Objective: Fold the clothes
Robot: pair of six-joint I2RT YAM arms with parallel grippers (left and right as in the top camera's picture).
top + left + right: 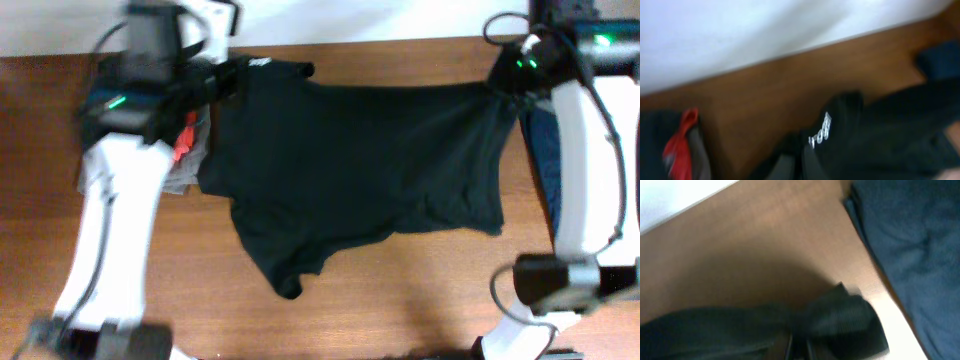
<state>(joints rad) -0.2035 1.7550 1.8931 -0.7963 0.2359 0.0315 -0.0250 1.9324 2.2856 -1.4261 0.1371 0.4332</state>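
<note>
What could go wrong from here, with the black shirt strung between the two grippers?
1. The shirt is stretched taut along its top edge between the left gripper and the right gripper; more pull might slip a corner free.
2. The red and grey pile and the blue cloth lie right beside it and could get dragged along.
3. Its lower edge lies rumpled on the table, so a fold now would likely trap creases.

The shirt [350, 170] is plain black, with small white logo text [821, 131]. The table [400, 310] is brown wood grain. At the left, a red item [679, 145] lies against grey cloth [185, 178]. The garment [910, 245] at the right is dark blue. The left arm [120, 230] and right arm [585, 170] are white with black joints and green indicator lights [118, 101].
</note>
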